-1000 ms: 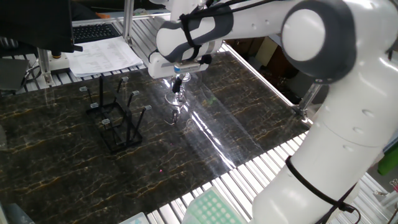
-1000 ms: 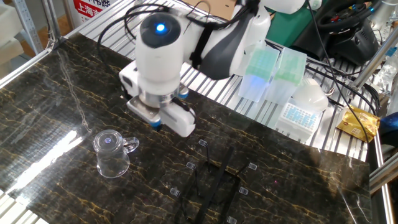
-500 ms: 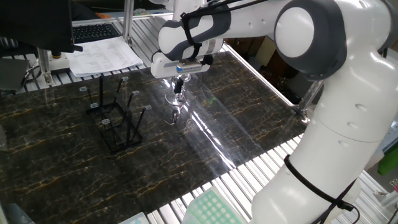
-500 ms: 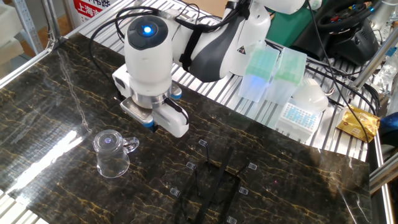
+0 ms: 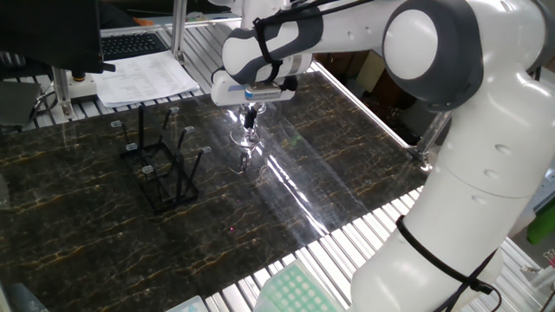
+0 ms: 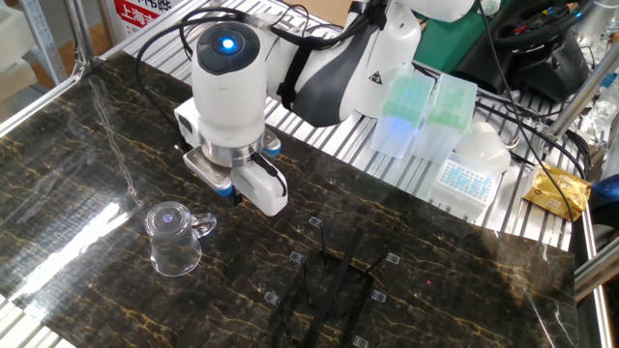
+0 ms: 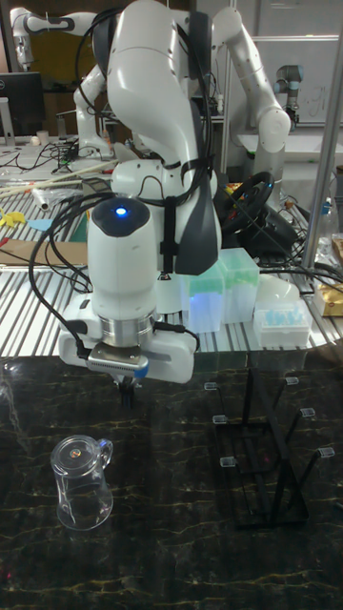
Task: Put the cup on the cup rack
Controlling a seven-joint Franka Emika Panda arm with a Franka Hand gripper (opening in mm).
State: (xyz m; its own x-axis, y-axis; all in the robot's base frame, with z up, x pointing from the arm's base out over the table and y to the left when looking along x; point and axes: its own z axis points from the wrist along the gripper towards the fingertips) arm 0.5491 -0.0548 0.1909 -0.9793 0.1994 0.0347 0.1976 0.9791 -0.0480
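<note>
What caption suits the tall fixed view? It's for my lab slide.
White Franka arm's gripper hovers above and beside a clear glass mug standing upside down on dark marble, black wire peg rack apart.

A dark marble-patterned table (image 6: 464, 261) carries a clear glass cup (image 6: 174, 238) upside down near one edge and a black wire cup rack (image 6: 334, 290) toward its middle, well apart.

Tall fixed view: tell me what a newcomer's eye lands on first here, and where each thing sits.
The big white robot arm fills the middle, a blue light glowing on its wrist, its tool hanging above the dark marble table. Below and left of the tool, a clear glass mug stands upside down, ungrasped, handle pointing right. To the right stands the black wire cup rack, its pegs bare.
</note>
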